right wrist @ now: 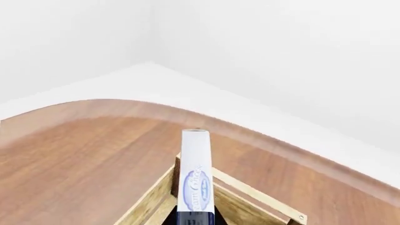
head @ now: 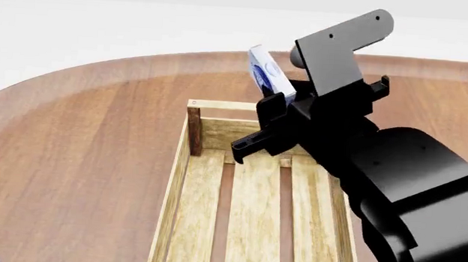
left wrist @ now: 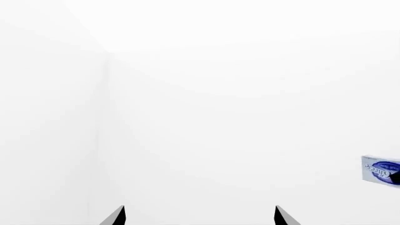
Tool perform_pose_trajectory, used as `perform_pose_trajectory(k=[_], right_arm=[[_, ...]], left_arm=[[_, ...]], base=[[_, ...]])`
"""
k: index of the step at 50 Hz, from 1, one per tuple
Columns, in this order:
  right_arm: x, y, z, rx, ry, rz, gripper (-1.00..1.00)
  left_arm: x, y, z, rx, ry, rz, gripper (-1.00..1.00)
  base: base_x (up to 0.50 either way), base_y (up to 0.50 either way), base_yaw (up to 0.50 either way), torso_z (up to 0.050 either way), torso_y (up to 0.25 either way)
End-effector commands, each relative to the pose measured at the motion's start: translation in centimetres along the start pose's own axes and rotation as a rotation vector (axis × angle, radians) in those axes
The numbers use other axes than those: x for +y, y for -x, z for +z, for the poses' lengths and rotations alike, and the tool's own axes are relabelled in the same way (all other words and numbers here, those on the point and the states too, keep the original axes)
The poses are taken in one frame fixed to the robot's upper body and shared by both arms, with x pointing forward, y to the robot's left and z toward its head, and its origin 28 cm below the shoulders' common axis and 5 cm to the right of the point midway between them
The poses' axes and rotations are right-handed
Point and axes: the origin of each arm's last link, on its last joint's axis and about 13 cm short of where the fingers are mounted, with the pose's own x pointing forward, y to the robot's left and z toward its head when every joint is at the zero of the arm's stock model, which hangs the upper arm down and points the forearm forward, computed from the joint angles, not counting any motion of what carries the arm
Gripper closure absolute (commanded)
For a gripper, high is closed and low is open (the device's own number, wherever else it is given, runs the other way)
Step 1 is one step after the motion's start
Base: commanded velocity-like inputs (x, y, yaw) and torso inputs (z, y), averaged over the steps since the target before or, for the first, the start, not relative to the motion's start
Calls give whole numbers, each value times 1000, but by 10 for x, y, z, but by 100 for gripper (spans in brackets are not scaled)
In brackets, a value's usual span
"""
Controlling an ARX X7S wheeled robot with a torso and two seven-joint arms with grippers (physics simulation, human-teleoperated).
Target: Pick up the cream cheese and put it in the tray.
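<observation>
A round wooden table point(head: 81, 153) fills the head view, with bare white floor and walls beyond its far edge. The tray point(head: 181, 182) lies on it lengthwise, running from about 6 o'clock toward the centre of that view, its slatted floor showing nothing in the part that is visible.

The right gripper point(head: 277, 103) is raised above the tray's far end, toward 12 o'clock from the crate's middle. It is clamped on the cream cheese point(head: 265, 74), which stands on edge between the jaws, its blue oval logo facing sideways. In the right wrist view the box point(right wrist: 196, 173) rises straight out from the jaws, with a corner of the tray point(right wrist: 250, 193) directly beneath it and table beyond. The box is clear of the wood, touching neither slats nor rails.

The left gripper point(left wrist: 198, 216) is held away from the work; its wrist camera shows two dark fingertips spread apart with nothing between them, white wall ahead, and the cream cheese point(left wrist: 380, 170) just entering at one edge.

By my reading, the pick is done and the carry nearly so. What remains is to lower the box toward the slats, a little nearer the tray's middle for safety, and release it.
</observation>
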Motion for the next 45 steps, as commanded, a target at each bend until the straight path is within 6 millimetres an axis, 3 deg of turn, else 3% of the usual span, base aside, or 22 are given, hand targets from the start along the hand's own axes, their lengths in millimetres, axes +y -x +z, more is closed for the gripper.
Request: perform_pose_trajectory(k=[1, 21, 31, 45], right_arm=[[-14, -7, 18, 83, 42, -16, 100], [-31, -21, 25, 208, -27, 35, 100], [-24, -29, 13, 306, 19, 67, 100], [-19, -23, -2, 411, 113, 109, 100]], left_arm=[[0, 0, 0, 3, 1, 0, -100], [-1, 0, -1, 4, -2, -4, -100], [0, -1, -1, 6, -3, -4, -100], [-1, 0, -5, 13, -5, -8, -100]], base=[[0, 0, 0, 0, 0], [0, 0, 0, 0, 1], [0, 0, 0, 1, 0], [0, 0, 0, 0, 1]])
